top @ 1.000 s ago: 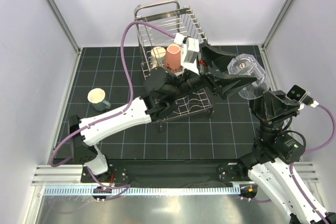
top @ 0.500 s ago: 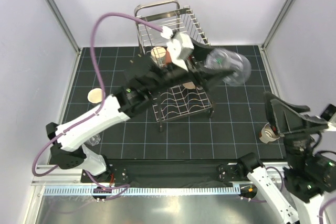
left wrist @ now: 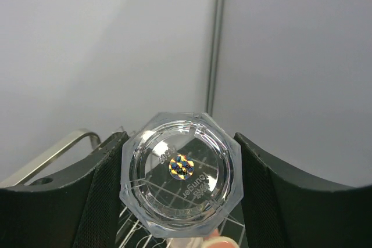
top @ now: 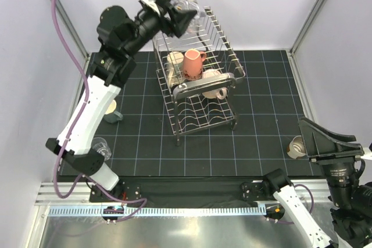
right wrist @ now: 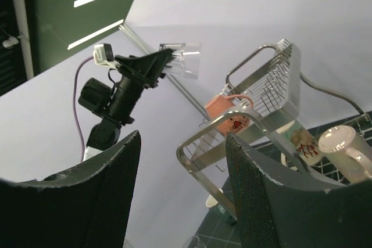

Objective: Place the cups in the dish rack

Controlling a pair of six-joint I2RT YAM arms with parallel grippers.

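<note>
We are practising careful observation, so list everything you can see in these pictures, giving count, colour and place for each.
dish rack: 1, shiny steel wire, middle of the mat.
pink mug: 1, salmon, in the rack.
cream mugs: 2, cream, in the rack beside it.
glass tumbler: 1, clear, held high above the rack's far end.
second glass: 1, clear, near-left part of the mat.
left mug: 1, cream inside, left of the mat, partly hidden.
right mug: 1, brownish, right of the mat, partly hidden.
mat: 1, black, gridded.
left jaws: closed on the glass tumbler.
right jaws: open, empty.
</note>
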